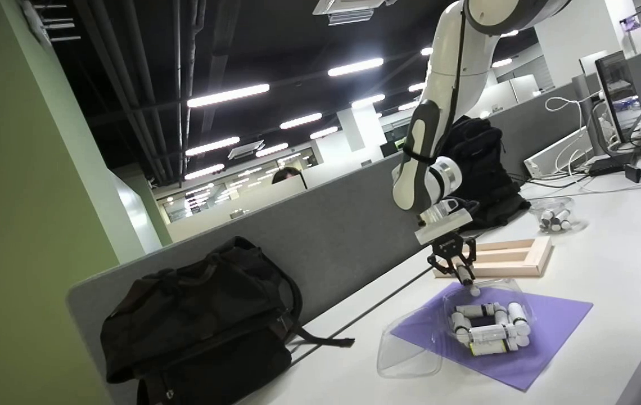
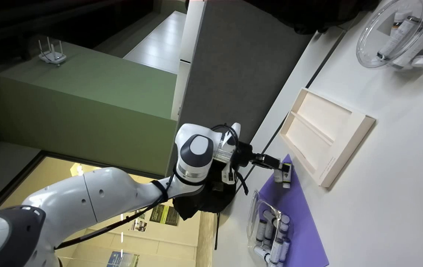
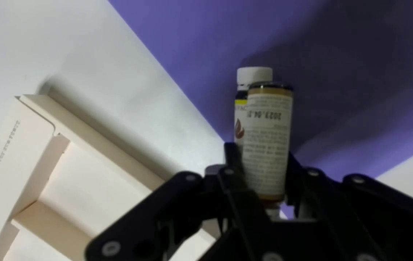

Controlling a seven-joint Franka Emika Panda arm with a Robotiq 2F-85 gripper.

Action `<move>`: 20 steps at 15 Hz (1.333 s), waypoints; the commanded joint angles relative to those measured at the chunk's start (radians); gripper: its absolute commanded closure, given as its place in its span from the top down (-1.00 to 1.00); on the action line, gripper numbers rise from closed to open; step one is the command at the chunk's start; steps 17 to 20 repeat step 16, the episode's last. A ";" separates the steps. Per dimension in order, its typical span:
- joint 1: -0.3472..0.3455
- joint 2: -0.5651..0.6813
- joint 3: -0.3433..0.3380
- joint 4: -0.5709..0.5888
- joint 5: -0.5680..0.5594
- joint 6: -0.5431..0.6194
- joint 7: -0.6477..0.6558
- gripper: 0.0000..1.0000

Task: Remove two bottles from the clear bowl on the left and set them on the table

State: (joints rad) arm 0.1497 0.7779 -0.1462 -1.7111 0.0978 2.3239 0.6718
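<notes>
My gripper (image 3: 261,159) is shut on two small white-labelled bottles set one before the other. The front bottle (image 3: 268,137) has its cap toward the palm. The rear bottle (image 3: 253,76) has a white cap at its far end and is partly hidden. In both exterior views my gripper (image 1: 460,264) (image 2: 282,167) is above the far end of a purple sheet (image 1: 559,315). A clear bowl (image 1: 503,281) with several bottles stands on that sheet, beside and below the gripper. Another clear bowl (image 1: 556,200) (image 2: 363,35) holds several bottles farther along the table.
A pale divided tray (image 1: 540,259) (image 2: 345,152) lies close beside the gripper, also in the wrist view (image 3: 108,152). A clear open lid (image 1: 410,351) lies next to the bowl on the sheet. A grey partition (image 1: 343,236) and a black backpack (image 1: 197,309) stand along the table's back.
</notes>
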 commanded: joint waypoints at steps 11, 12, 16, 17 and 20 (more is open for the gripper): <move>0.032 0.064 -0.010 0.141 -0.075 -0.217 0.080 1.00; 0.030 0.060 -0.006 0.141 -0.074 -0.225 0.079 1.00; 0.017 0.043 0.012 0.111 -0.067 -0.197 0.042 1.00; 0.017 0.043 0.012 0.111 -0.067 -0.197 0.042 1.00; 0.017 0.043 0.012 0.111 -0.067 -0.197 0.042 1.00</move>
